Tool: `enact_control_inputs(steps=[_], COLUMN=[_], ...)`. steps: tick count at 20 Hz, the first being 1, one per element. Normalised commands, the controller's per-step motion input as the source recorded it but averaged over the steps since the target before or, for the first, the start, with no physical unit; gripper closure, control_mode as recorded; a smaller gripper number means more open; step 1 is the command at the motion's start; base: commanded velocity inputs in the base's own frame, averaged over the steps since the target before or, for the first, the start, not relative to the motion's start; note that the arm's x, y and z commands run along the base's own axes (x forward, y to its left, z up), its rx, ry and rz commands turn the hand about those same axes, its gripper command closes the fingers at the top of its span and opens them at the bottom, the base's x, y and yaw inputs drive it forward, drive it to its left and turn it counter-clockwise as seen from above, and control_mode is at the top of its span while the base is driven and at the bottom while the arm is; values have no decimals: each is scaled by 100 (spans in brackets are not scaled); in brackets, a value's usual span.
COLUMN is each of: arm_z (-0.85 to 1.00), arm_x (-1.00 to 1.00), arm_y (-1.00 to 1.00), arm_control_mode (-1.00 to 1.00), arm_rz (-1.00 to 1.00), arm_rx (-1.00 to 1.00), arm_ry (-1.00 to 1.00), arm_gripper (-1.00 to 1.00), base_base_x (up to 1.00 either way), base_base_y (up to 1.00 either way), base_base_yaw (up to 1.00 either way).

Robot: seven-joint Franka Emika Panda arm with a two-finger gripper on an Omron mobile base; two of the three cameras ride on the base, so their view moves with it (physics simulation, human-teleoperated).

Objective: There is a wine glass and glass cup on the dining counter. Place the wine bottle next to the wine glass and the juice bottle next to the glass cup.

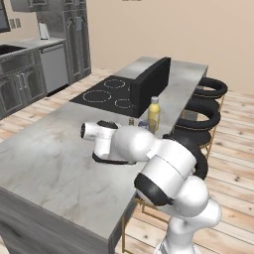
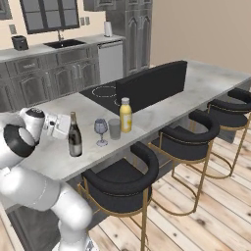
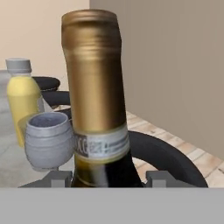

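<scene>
The wine bottle (image 2: 74, 137), dark with a gold-foil top, stands upright near the front edge of the dining counter (image 2: 162, 105). My gripper (image 2: 68, 130) reaches it from the left and is still open. In the hand view the wine bottle (image 3: 94, 87) rises between my gripper's (image 3: 107, 178) two fingertips. Just right of the bottle is the wine glass (image 2: 100, 128), then the glass cup (image 2: 114, 129) and the yellow juice bottle (image 2: 126, 115) close behind it. The hand view shows the wine glass (image 3: 48, 140) and the juice bottle (image 3: 22, 100) left of the bottle's neck. The juice bottle (image 1: 154, 114) pokes up beyond my arm.
A black cooktop (image 2: 103, 91) and a raised black divider (image 2: 152, 84) sit further along the counter. Black stools with gold legs (image 2: 188, 139) line its near side. A sink counter (image 2: 59, 46) with cabinets runs along the far wall.
</scene>
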Motion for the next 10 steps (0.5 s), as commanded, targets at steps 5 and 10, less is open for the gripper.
enact_control_inputs(steps=[5, 10], arm_z=[0, 0], arm_x=[27, 22], arm_y=[1, 0], arm_control_mode=[-100, -100], arm_rz=[0, 0], arm_rx=[0, 0], arm_ry=[0, 0], arm_gripper=[100, 100], base_base_x=[0, 0], base_base_y=[0, 0], base_base_yaw=[0, 0])
